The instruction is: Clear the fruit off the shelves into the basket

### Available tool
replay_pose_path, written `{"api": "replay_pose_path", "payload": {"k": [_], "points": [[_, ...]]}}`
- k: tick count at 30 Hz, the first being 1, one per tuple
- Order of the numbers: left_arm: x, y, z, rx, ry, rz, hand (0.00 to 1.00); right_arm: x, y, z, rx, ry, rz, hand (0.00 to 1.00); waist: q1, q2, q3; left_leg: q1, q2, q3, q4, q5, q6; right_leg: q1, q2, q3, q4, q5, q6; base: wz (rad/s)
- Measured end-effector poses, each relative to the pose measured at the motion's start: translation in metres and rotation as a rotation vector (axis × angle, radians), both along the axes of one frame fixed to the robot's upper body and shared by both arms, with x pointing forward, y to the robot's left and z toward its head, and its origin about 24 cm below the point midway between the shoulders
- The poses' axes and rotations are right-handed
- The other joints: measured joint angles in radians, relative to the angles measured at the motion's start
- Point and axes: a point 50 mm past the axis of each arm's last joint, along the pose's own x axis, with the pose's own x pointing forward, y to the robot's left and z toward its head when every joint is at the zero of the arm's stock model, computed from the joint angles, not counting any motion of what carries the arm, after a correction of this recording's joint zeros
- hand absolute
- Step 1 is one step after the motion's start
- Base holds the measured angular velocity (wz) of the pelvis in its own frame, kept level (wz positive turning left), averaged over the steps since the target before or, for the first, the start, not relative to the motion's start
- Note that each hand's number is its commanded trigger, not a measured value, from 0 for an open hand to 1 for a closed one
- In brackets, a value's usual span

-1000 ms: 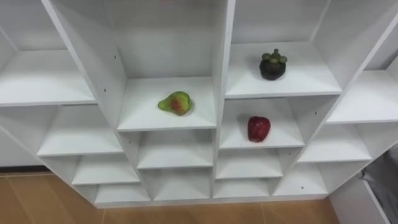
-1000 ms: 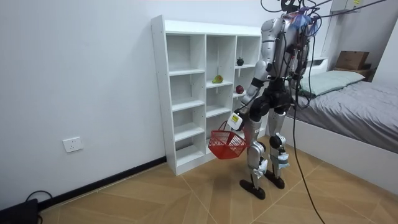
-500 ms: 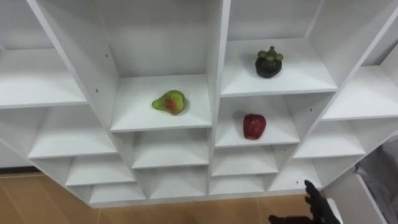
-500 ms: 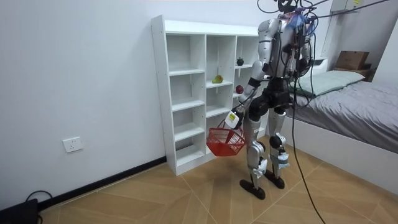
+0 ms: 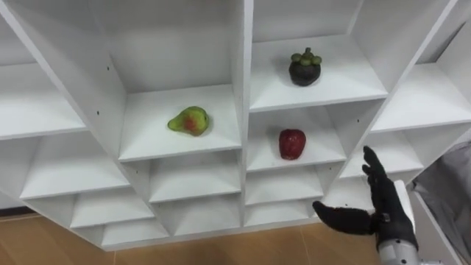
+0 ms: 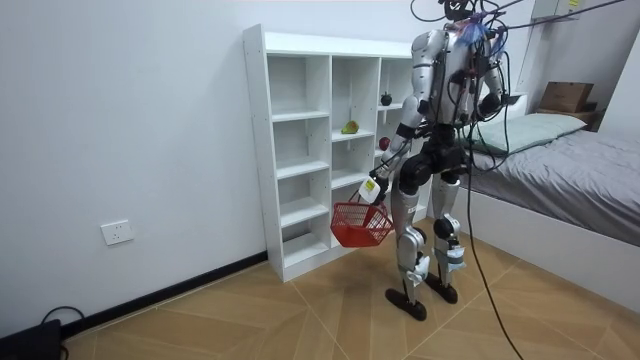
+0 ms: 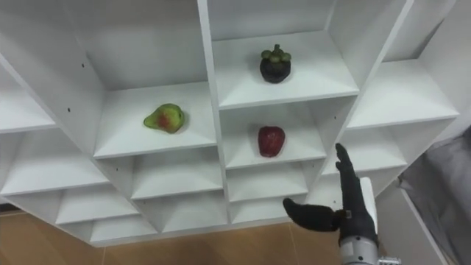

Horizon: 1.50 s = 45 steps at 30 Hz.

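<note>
White closet [image 5: 239, 73] in front of us, three fruits on its shelves: a green pear [image 5: 188, 121] with a red blush in the middle column, a dark purple mangosteen [image 5: 303, 68] one column right and higher, and a glossy red apple [image 5: 291, 143] just under that. Our right hand [image 5: 384, 206] has come up by the closet's lower right, fingers straight, thumb out. Meanwhile our left hand [image 6: 372, 190] grips the red basket [image 6: 361, 223] before the closet.

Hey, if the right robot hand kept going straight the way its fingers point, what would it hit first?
Most likely the white closet's upright divider panel just right of the shiny red apple, not the fruit itself, though depth is hard to judge. The right robot hand is open, fingers straight.
</note>
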Motion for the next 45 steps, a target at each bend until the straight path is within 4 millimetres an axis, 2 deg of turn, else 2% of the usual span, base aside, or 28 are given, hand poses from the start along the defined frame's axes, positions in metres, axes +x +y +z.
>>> {"api": "replay_pose_path", "payload": {"k": [4,9,14,19,23,29,35,39,43,45], "points": [[0.001,-0.003,0.0,-0.002,-0.013,-0.036,1.0,0.007,0.003,0.026,-0.059,-0.148,-0.012,0.0,0.003,0.005,-0.0007,0.002,0.0,-0.001,-0.001,0.0,0.0,0.0,0.002,0.006,0.001,0.0,0.0,0.0],[-0.004,-0.003,-0.001,-0.005,-0.002,-0.017,1.0,0.013,0.004,0.048,-0.066,-0.28,-0.052,0.0,0.001,0.007,-0.0005,0.005,0.0,-0.001,-0.004,0.0,0.0,0.0,0.003,0.009,0.003,0.0,0.0,0.0],[-0.007,-0.002,-0.001,-0.003,0.009,-0.015,1.0,0.018,0.007,0.069,-0.091,-0.398,-0.078,0.0,0.003,-0.004,0.0019,0.008,0.0,0.001,-0.012,0.0,0.0,-0.001,0.005,0.014,0.002,0.0,0.0,-0.01],[-0.008,0.001,-0.002,-0.001,0.031,-0.016,1.0,0.033,0.012,0.094,-0.126,-0.547,-0.087,0.0,0.007,-0.02,0.0024,0.006,0.0,0.0,-0.013,0.0,0.0,-0.001,0.005,0.012,-0.001,0.0,0.0,0.0],[-0.007,0.001,-0.002,-0.001,0.032,-0.017,1.0,0.039,0.013,0.101,-0.12,-0.588,-0.096,0.0,0.018,-0.021,0.0024,0.005,0.0,-0.002,-0.012,0.0,0.0,0.003,0.004,0.006,0.0,0.001,0.0,0.0],[-0.006,0.0,-0.002,-0.003,0.031,-0.02,1.0,0.04,0.011,0.099,-0.129,-0.576,-0.094,0.0,0.023,-0.024,0.0045,0.007,0.0,-0.009,-0.012,0.0,0.0,0.003,0.003,-0.004,0.001,0.001,0.0,0.02],[0.0,0.004,0.0,-0.001,0.013,-0.039,1.0,0.045,0.011,0.107,-0.141,-0.608,-0.078,0.0,0.031,-0.041,0.0055,0.007,0.0,-0.007,-0.011,0.0,0.0,0.003,0.002,-0.003,-0.001,0.001,0.0,0.0],[0.002,0.007,0.001,0.002,0.002,-0.045,1.0,0.054,0.014,0.119,-0.139,-0.666,-0.058,0.0,0.032,-0.054,0.0045,0.006,-0.001,-0.011,-0.011,0.0,0.0,0.004,0.002,-0.004,-0.002,0.001,0.0,0.0],[0.003,0.006,0.002,0.004,-0.004,-0.05,1.0,0.058,0.015,0.124,-0.14,-0.685,-0.035,0.0,0.041,-0.056,0.0056,0.006,-0.001,-0.018,-0.011,0.0,0.0,0.011,0.002,-0.009,-0.002,0.001,0.0,0.02],[0.005,0.006,0.002,0.007,-0.009,-0.051,1.0,0.059,0.013,0.124,-0.127,-0.678,-0.027,0.0,0.043,-0.054,0.007,0.006,-0.001,-0.031,-0.011,0.0,0.0,0.016,0.0,-0.026,-0.002,0.001,0.0,0.16]]}}
